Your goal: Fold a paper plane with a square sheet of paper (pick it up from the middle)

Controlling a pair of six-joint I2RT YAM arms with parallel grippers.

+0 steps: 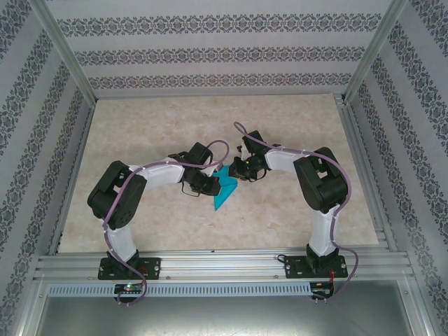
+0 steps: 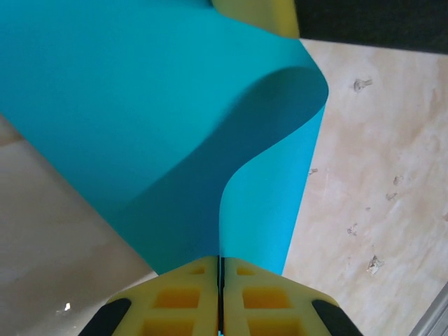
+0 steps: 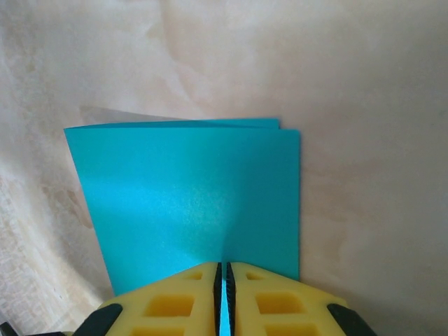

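The square sheet of paper (image 1: 225, 193) is turquoise-blue and lies between both grippers on the middle of the table. In the right wrist view the sheet (image 3: 189, 196) is doubled over, two layers showing at its far edge, and my right gripper (image 3: 223, 271) is shut on its near edge. In the left wrist view the sheet (image 2: 140, 119) bows into a curl, and my left gripper (image 2: 220, 264) is shut on its edge. A yellow finger of the right gripper (image 2: 260, 15) shows at the sheet's far end. From above, the left gripper (image 1: 213, 185) and right gripper (image 1: 234, 173) nearly meet.
The beige marbled table top (image 1: 210, 126) lies below the paper. Aluminium rails (image 1: 224, 262) run along the near edge and both sides. Patterned walls (image 1: 210, 52) close off the back and sides. A rail corner (image 2: 437, 315) shows in the left wrist view.
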